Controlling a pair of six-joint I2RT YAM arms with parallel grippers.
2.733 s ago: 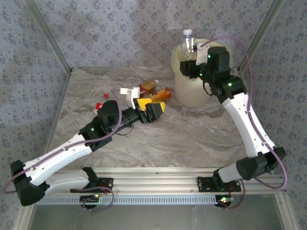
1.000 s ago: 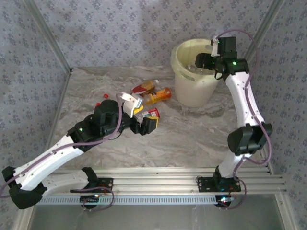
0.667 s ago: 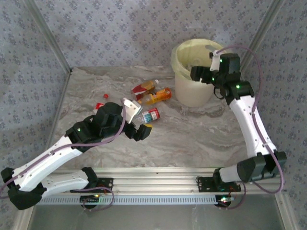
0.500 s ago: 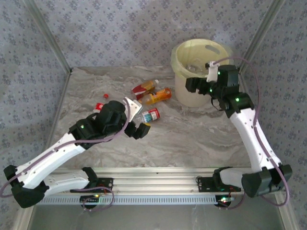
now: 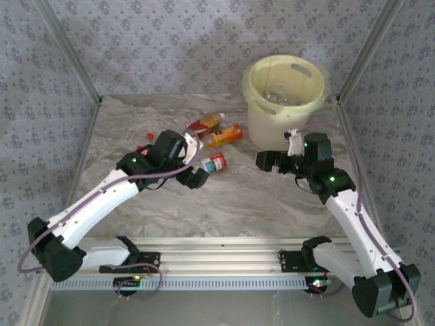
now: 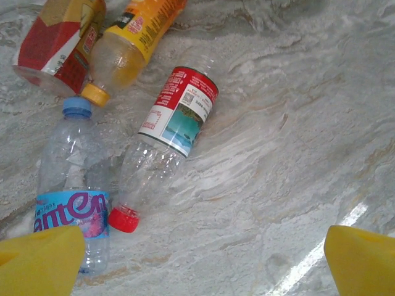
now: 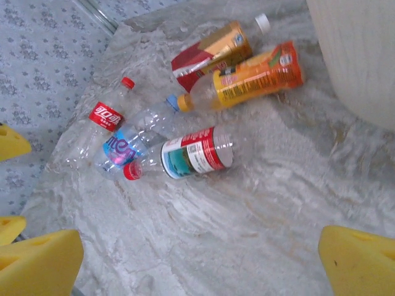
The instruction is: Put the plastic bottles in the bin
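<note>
left gripper (image 5: 196, 161) gapes empty, red-label bottle (image 6: 166, 139) just ahead of it, lined up for a grab; right gripper (image 5: 275, 153), also spread empty, faces it, bin (image 7: 358, 55) to its right.

We see the bin (image 5: 268, 132) at the back right of the table (image 5: 258, 204). One bottle (image 5: 272, 99) lies inside the bin. Left of the bin, five more bottles (image 7: 185, 157) lie on the table. Two lie close together near the bin. The other three lie farther left of the bin and nearer to us.
</note>
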